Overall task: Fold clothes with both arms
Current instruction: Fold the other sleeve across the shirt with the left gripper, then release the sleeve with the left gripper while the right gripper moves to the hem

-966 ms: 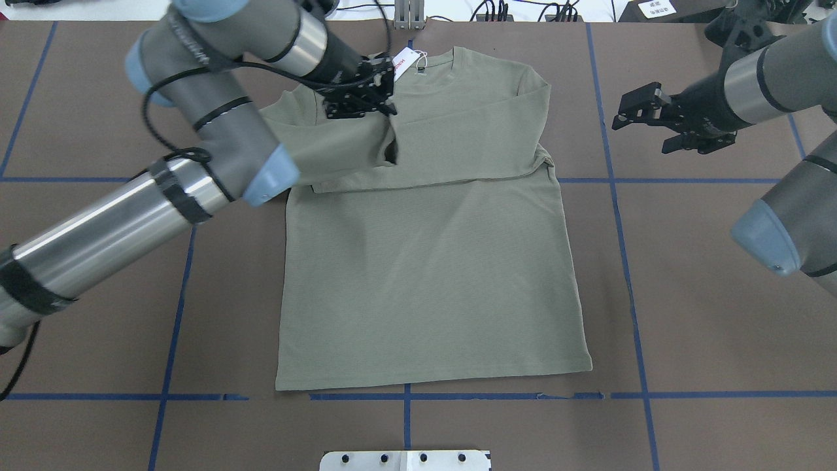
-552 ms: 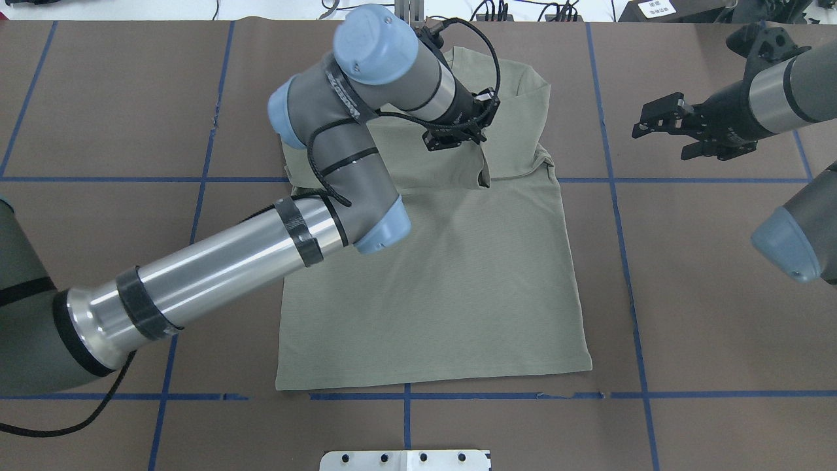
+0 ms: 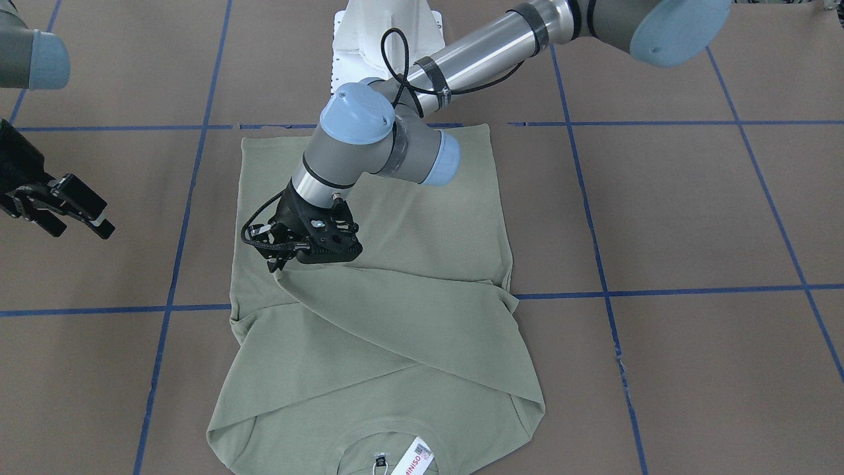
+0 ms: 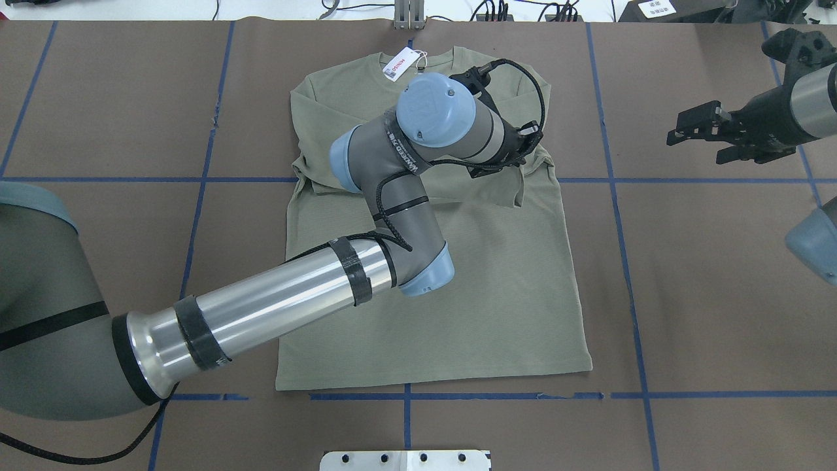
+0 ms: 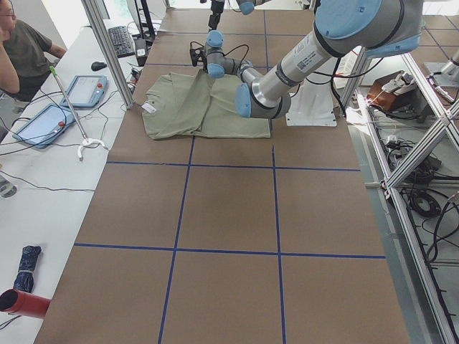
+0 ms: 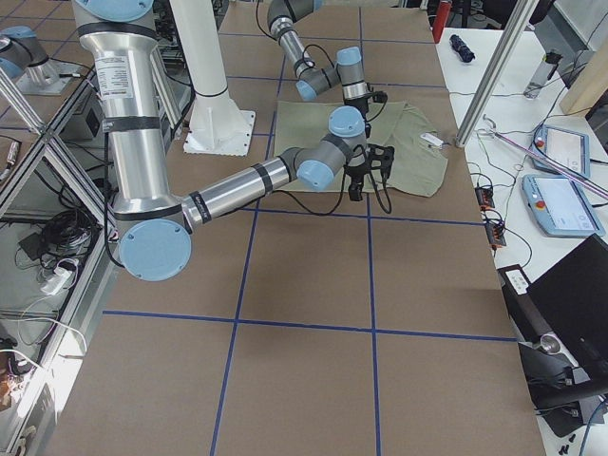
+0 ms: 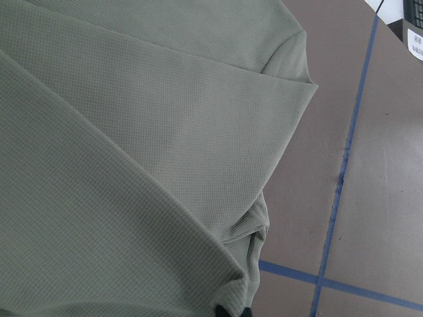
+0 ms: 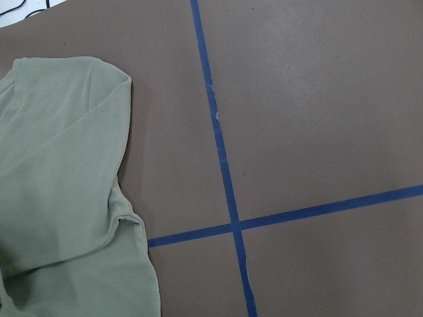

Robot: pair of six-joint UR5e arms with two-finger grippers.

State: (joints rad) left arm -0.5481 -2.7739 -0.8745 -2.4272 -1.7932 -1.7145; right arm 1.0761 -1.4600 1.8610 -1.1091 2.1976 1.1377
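The sage-green shirt lies flat on the brown table, collar and white hang tag at the far edge. My left gripper is shut on a sleeve cuff and holds it low over the shirt's right side, near the armpit. The sleeve runs as a diagonal band across the chest in the front view, up to the left gripper. The left wrist view shows the cuff just above a dark fingertip. My right gripper is open and empty, hovering well right of the shirt.
Blue tape lines grid the table. The white pedestal base stands at the near edge. A metal post and cables sit behind the collar. An operator and teach pendants are beside the table.
My left arm has carried the sleeve cuff rightward across the chest, from near the collar to the shirt's right side. My right gripper has drawn back to the right.
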